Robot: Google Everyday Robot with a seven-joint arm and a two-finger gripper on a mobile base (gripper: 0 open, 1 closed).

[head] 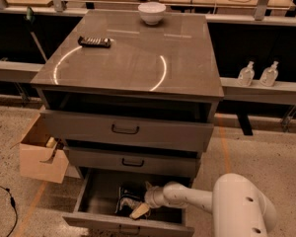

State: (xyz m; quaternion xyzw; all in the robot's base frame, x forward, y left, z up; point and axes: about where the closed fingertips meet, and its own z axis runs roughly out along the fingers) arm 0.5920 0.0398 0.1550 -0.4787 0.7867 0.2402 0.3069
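My white arm reaches from the lower right into the open bottom drawer [95,197] of a grey cabinet. The gripper [136,204] sits low inside that drawer, at its middle. It is against a dark crumpled packet [126,195], and a pale tan object [138,211] shows just under the fingers. On the cabinet top [133,58] stand a white bowl [152,12] at the back and a black remote-like object [94,42] at the left.
The middle drawer [132,161] and the top drawer [126,128] are slightly pulled out. An open cardboard box [41,153] stands on the floor at the left. Two clear bottles [257,74] rest on a shelf at the right. A black cable [5,202] lies on the floor.
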